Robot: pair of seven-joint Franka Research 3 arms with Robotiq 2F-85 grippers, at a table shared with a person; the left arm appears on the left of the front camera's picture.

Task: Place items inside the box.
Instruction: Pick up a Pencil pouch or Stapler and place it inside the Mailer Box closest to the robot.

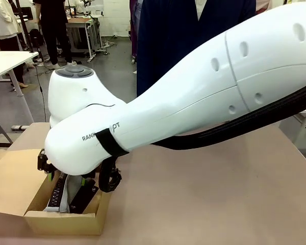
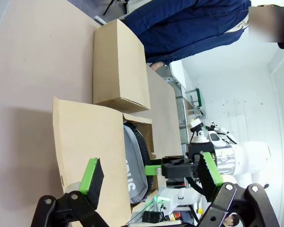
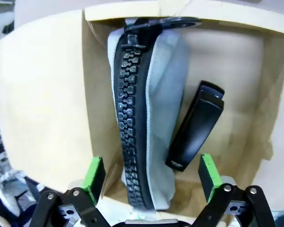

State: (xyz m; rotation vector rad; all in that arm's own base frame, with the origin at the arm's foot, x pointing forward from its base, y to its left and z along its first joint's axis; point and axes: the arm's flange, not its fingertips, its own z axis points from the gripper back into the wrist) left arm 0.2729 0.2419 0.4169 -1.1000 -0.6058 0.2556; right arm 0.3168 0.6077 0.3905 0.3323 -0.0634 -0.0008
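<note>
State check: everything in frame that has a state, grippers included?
box, open, flap lid folded back.
grey pencil case, zipped shut, inside the box, zip facing up.
black stapler, closed, inside the box beside the case.
smaller cardboard box, closed.
right gripper, open, over the box, holding nothing.
left gripper, open, empty.

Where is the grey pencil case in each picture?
Front view: the pencil case sits low on the left, inside the box.
Left wrist view: it lies low in the middle, in the open box.
Right wrist view: it is in the middle, zip up, left of the stapler, in the box.
Shared landmark: the brown box around it.
</note>
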